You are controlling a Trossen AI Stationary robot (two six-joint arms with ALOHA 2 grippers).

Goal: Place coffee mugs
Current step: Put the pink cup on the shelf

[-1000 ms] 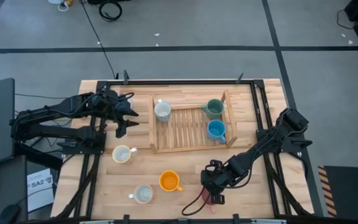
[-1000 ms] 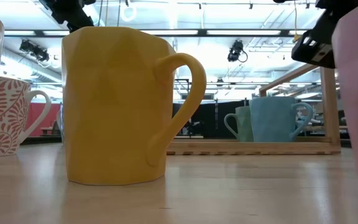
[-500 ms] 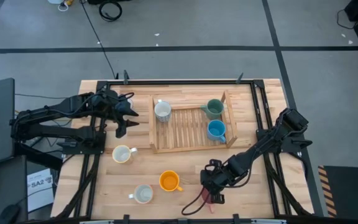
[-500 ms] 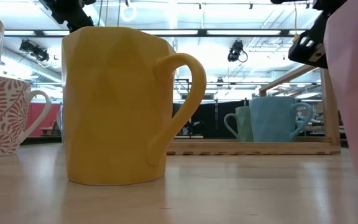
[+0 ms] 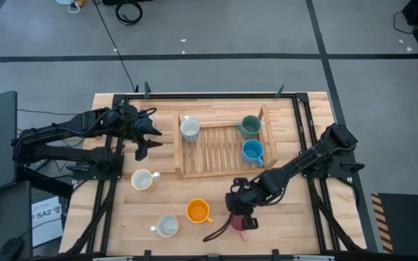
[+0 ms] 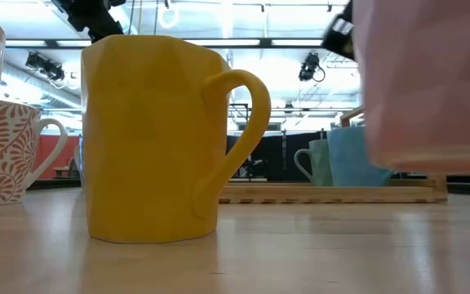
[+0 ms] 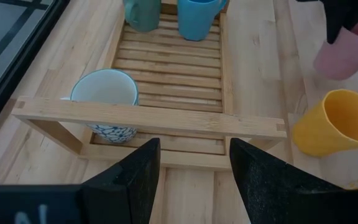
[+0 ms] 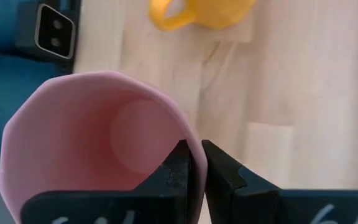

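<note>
Now the right claw (image 8: 191, 163) is clenched on the pink mug's (image 8: 98, 143) rim, mug clear of the worktop (image 5: 216, 188) beside the orange mug (image 5: 197, 211). Best carry it level — high enough over the tray (image 5: 223, 171) rail — while the left claw (image 7: 191, 174) waits released.

We see a grey floor (image 5: 216, 43) crossed by dark lines, and bright ceiling lights (image 6: 300, 42) overhead.

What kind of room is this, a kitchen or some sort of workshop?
Probably a robotics lab, not a kitchen. The wooden table stands on a bare grey floor marked with tape lines, cables trail across it, and the low view shows rigged ceiling lights behind the mugs.
</note>
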